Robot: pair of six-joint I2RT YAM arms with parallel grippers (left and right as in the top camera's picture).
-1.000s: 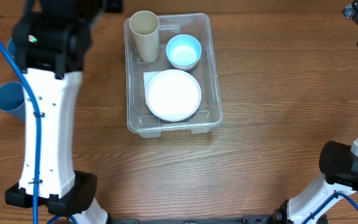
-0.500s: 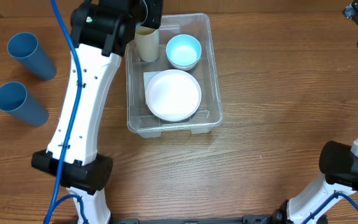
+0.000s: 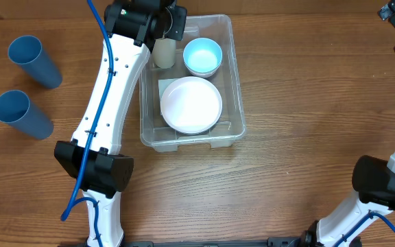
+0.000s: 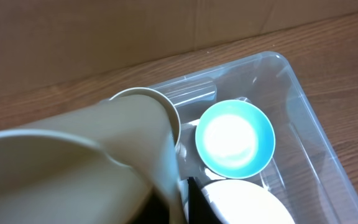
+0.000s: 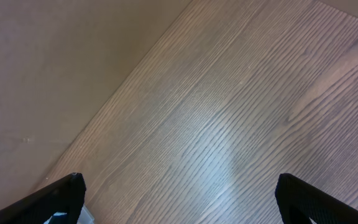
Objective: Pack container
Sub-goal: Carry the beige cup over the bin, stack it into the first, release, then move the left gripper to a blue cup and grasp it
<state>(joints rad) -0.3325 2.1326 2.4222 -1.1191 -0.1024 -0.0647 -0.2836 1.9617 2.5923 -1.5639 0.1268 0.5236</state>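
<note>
Clear container [image 3: 236, 82] holds white plate [image 3: 190, 104], blue bowl [image 3: 202, 56], beige cup [image 3: 163, 53]; left gripper [image 4: 176, 204] grips second cup [image 4: 73, 168]; right gripper [image 5: 179, 199] gapes wide.

Bowl [image 3: 202, 56] behind plate [image 3: 191, 104] in container [image 3: 236, 77], two cups [image 3: 26, 58] left

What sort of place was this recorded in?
Probably a robot lab bench: a wood-grain table, a left arm and right arm mounted at its edge, and a clear bin of tableware as props.
</note>
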